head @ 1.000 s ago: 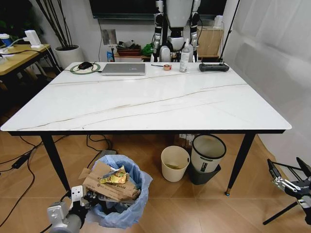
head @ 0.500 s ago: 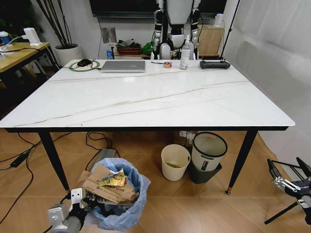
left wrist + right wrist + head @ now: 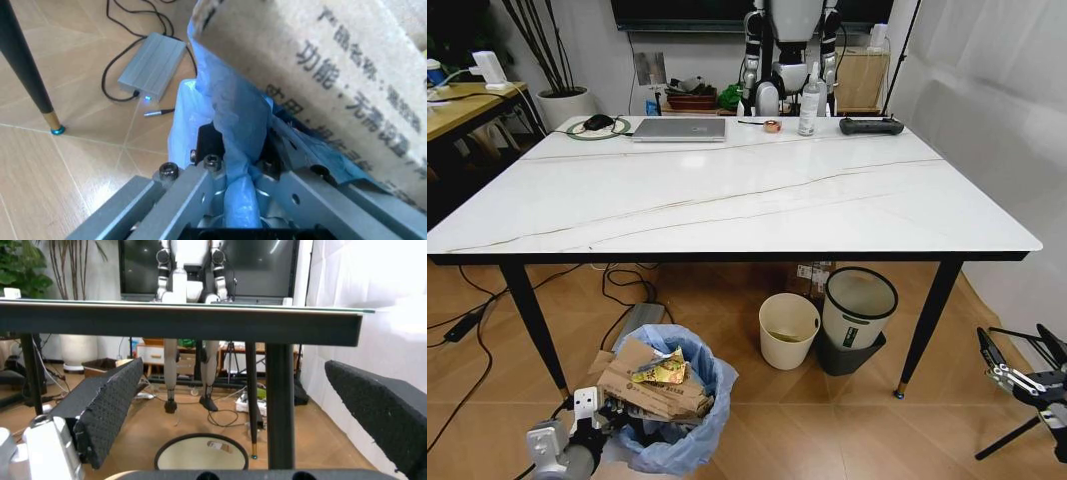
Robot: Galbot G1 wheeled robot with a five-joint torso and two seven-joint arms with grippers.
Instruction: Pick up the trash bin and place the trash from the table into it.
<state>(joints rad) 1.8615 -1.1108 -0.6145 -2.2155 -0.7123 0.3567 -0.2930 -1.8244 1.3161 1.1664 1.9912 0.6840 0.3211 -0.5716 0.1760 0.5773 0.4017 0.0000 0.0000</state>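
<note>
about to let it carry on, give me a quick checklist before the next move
1. Left gripper has the bin: ok, the left wrist view shows its fingers shut on the blue bag at the rim.
2. Trash in the bin: ok, cardboard and a yellow wrapper sit at the top.
3. Table free of trash: ok, with a laptop, bottle, tape roll and controller at the far edge.
4. Load stable: cannot tell, the cardboard overhangs the rim.
5. Right gripper free: ok, open and empty, low at the right.
</note>
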